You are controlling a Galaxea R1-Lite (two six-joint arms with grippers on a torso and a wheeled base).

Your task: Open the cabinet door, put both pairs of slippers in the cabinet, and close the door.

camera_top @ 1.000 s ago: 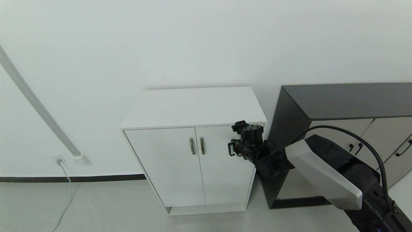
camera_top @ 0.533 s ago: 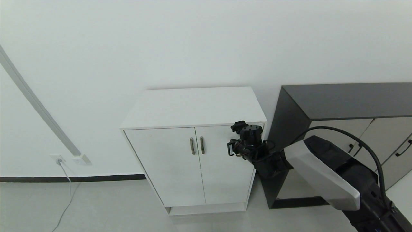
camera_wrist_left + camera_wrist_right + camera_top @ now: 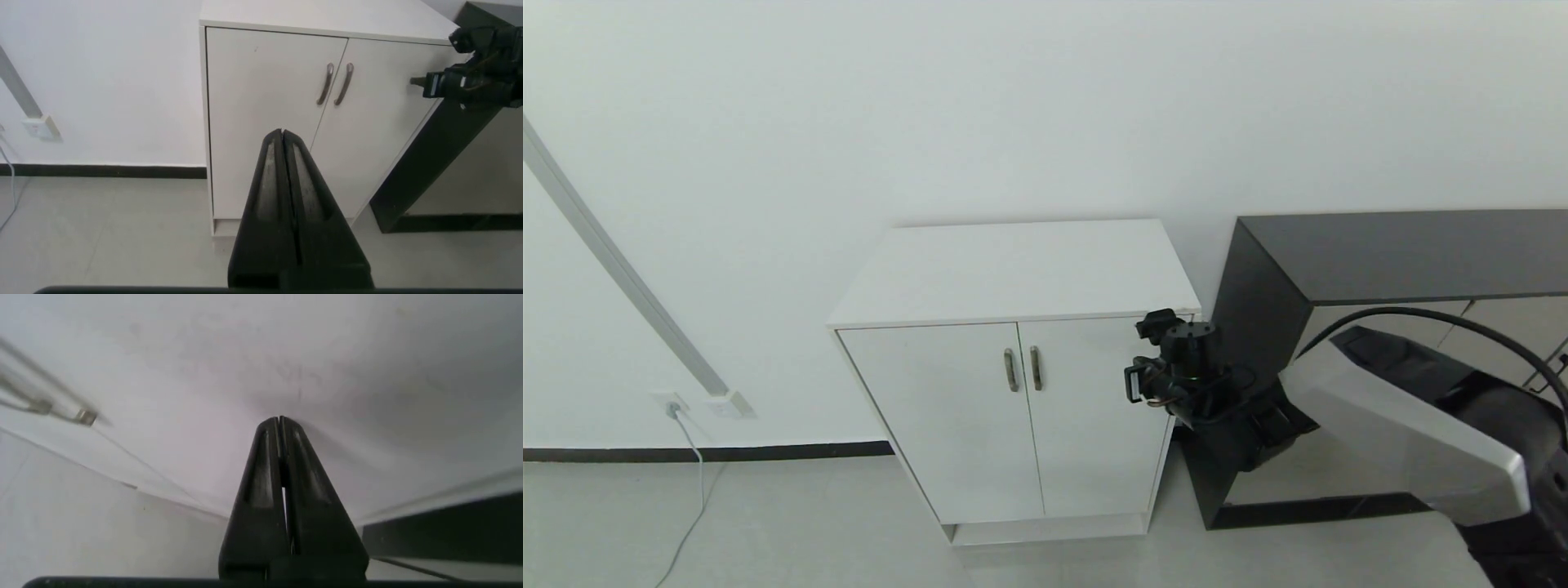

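White cabinet (image 3: 1013, 278) upright, doors shut, handles (image 3: 1010, 370) vertical. R gripper (image 3: 281, 429) closed, empty, by right door (image 3: 1094, 425); L gripper (image 3: 282, 140) closed too

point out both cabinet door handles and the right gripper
left door handle (image 3: 1010, 370): head view, middle of the bar.
right door handle (image 3: 1035, 368): head view, middle of the bar.
right gripper (image 3: 280, 425): right wrist view, between its shut fingertips.
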